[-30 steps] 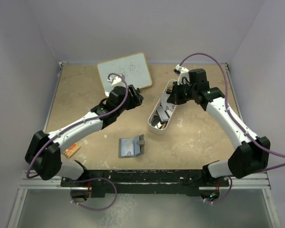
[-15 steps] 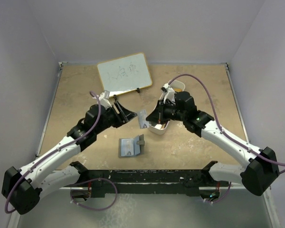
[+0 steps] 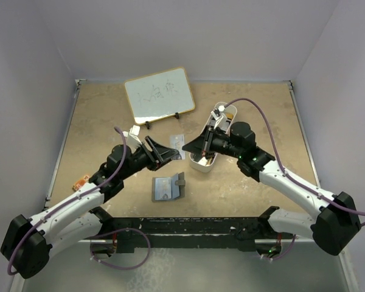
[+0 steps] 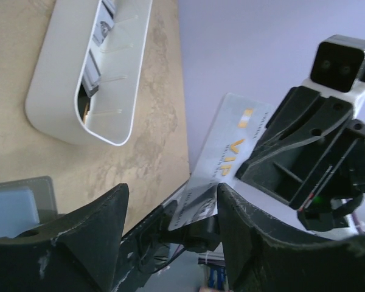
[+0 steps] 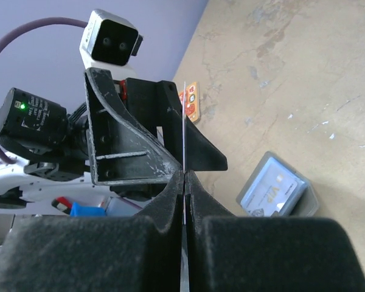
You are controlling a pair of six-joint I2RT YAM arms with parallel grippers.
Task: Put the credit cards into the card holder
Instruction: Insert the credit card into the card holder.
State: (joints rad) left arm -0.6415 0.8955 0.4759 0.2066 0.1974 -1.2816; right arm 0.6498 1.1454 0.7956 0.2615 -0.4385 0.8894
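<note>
Jaws: my right gripper (image 5: 184, 176) clamps the white card (image 4: 228, 152); left gripper (image 4: 170, 198) gapes either side. Light, stiff, slick, so pinch flat faces.

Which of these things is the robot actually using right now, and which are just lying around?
In use: white-grey VIP card, pinched in the right gripper; open left gripper beside it; grey card holder, lying open.
Lying about: whiteboard; orange-brown patterned little board; white tray.
</note>
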